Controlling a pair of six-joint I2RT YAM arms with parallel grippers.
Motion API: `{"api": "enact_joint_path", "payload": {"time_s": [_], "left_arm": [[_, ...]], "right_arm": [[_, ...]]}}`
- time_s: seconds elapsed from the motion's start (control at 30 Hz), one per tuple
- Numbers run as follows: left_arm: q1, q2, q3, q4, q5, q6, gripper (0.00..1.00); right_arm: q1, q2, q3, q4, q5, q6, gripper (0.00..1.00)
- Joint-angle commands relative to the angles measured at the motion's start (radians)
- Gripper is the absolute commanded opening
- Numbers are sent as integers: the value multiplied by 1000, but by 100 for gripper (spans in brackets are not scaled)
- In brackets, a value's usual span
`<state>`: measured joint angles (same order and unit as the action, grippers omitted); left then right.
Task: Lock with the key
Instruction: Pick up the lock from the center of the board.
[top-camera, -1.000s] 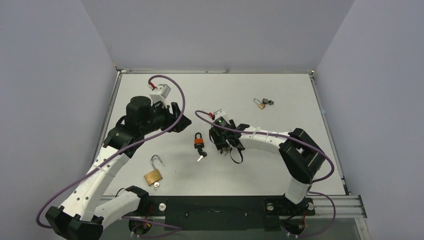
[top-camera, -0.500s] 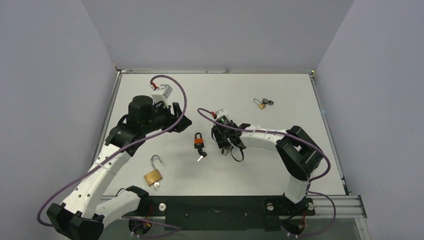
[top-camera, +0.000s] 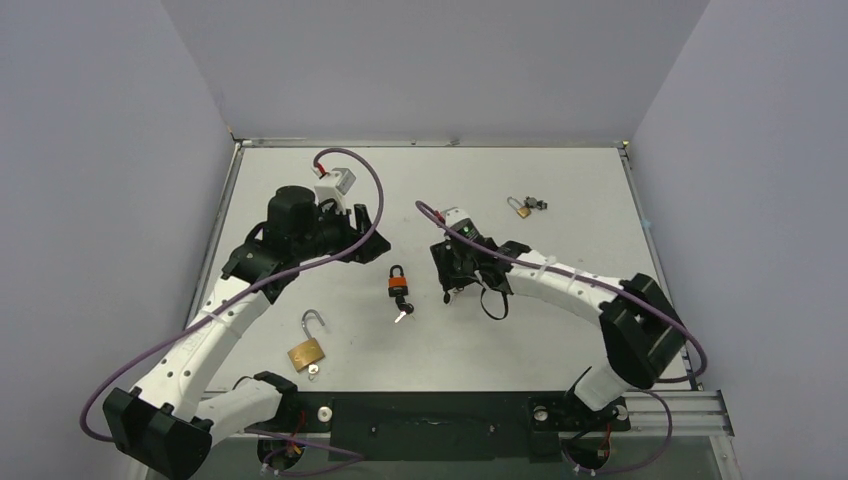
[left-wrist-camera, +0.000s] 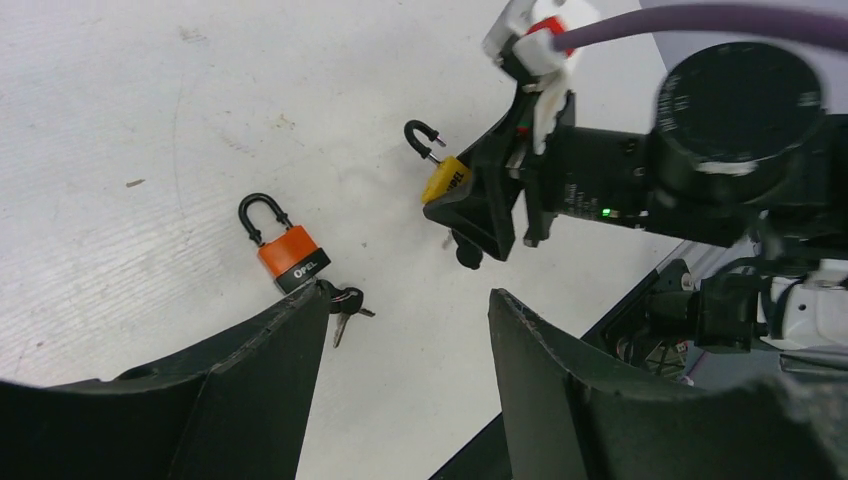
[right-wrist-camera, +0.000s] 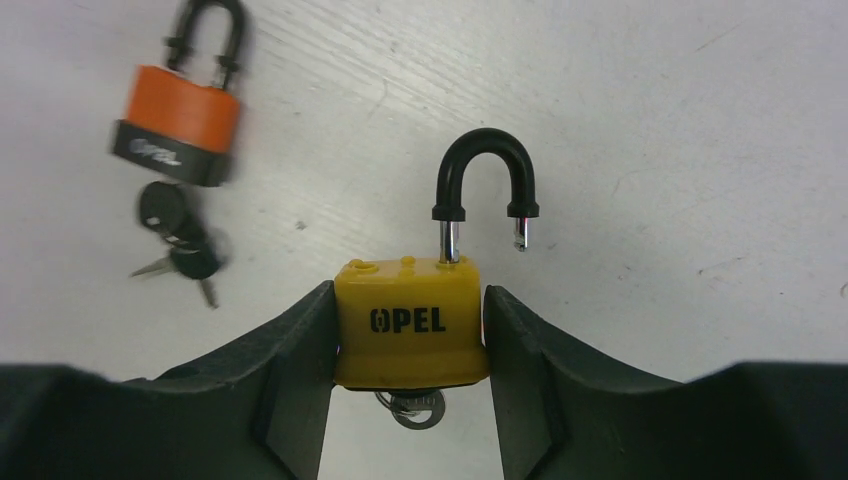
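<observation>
My right gripper (right-wrist-camera: 410, 300) is shut on the body of a yellow padlock (right-wrist-camera: 410, 325). Its black shackle (right-wrist-camera: 485, 185) is open, and a key with a ring (right-wrist-camera: 412, 408) hangs from its underside. In the left wrist view the yellow padlock (left-wrist-camera: 446, 178) is held just above the table. In the top view the right gripper (top-camera: 455, 280) hides it. My left gripper (left-wrist-camera: 405, 300) is open and empty, hovering left of the right gripper (top-camera: 365, 238). An orange padlock (top-camera: 398, 284) with a shut shackle and keys (top-camera: 402, 315) lies between the two grippers.
A brass padlock (top-camera: 306, 350) with an open shackle lies at the front left. A small brass padlock (top-camera: 522, 207) with keys lies at the back right. The orange padlock (right-wrist-camera: 178, 125) lies close to the left of the yellow one.
My right arm has swung its elbow to the right and carried the yellow padlock slightly back and right. My left gripper has shifted a little to the right and back.
</observation>
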<state>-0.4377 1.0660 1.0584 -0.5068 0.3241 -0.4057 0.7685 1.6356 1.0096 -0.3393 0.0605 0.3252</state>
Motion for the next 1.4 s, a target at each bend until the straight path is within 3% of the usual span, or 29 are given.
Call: {"api": "enact_joint_path", "payload": {"time_s": [0.0,0.43,0.57,0.77,1.1,1.37], "left_arm": [[2,15,25,113,103,47,57],[0,4,76,306,528,107,57],[-1,-12,61,401,698,62,57],[-9,-39,39,557,821,-19,57],[-79,-43,0,600,883,-35,56],[-96,-31,8,564,880,-10,53]], "right_arm": [[-7,-211,29,-11,-152,-3,0],[-17,-611,27,-55,-632,11,0],[-17,-660,49,-42,-750,44,0],[-16,-690,59,54,-879,145,0],[-10,-687,77,228,-951,281,0],[-1,-685,95,241,-950,299,0]]}}
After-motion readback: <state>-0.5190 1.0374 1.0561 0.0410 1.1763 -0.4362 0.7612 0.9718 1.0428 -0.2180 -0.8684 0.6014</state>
